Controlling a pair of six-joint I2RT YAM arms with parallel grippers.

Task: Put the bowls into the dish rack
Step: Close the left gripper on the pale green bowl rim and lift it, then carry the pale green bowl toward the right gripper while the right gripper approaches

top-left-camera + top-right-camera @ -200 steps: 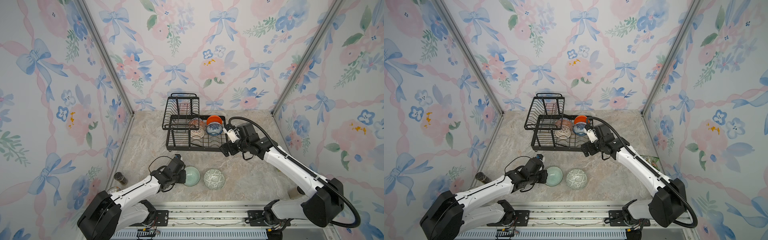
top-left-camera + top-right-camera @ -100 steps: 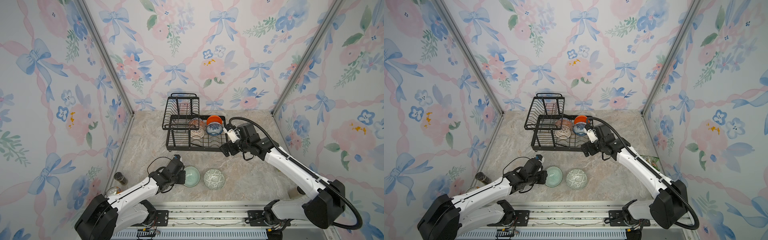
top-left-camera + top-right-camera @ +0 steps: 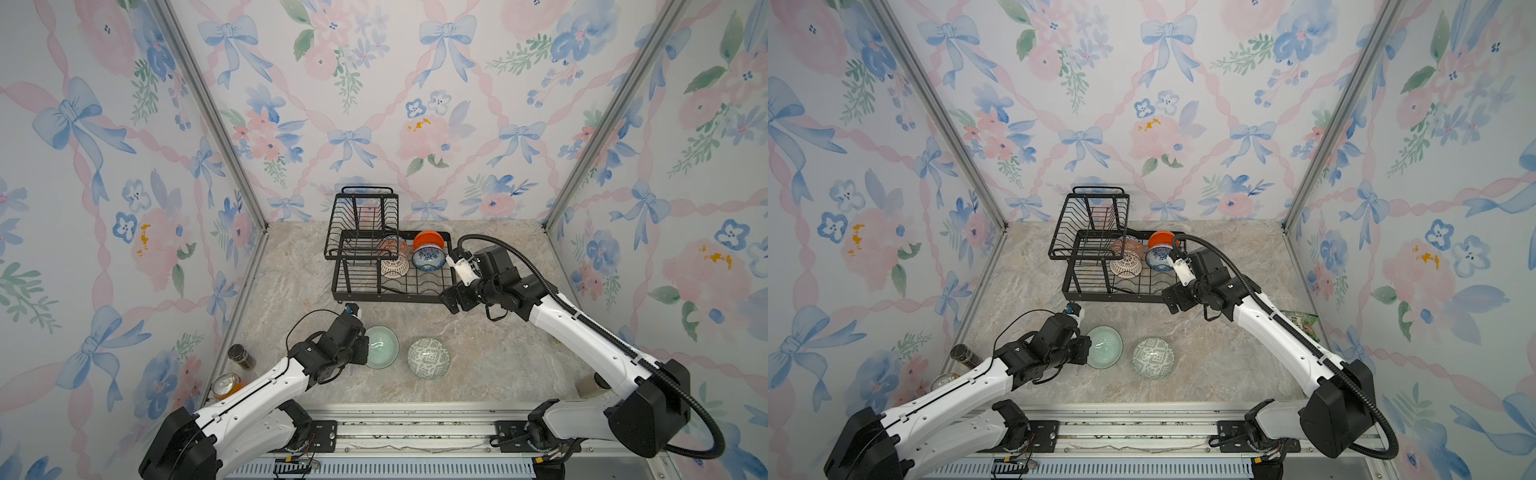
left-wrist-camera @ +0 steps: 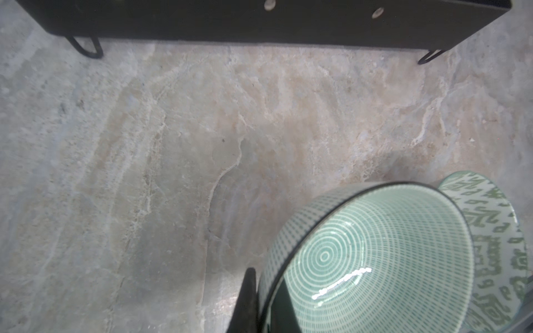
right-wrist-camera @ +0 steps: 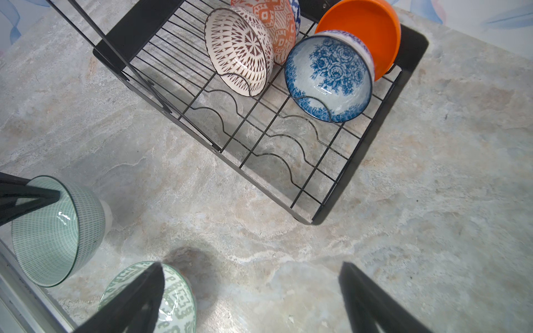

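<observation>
Mint bowl (image 3: 380, 347), tipped sideways near the table's (image 3: 498, 353) front edge, has its rim pinched in the closed left gripper (image 3: 365, 348); the dish rack (image 3: 390, 298) lies ahead of it, farther from the robot, empty slots nearest. Four bowls (image 5: 328, 77) stand in the rack and two sit outside it, while the right gripper (image 5: 251, 266) hangs wide open, empty, beside the rack's corner.

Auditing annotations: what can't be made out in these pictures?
Fingertips of the left gripper on the mint bowl: hidden by its body, both top views.
The red-orange bowl: mostly behind the lattice bowl, right wrist view.
Label on the can: too small, top view.
The green packet: partly behind the right arm, top view.
</observation>
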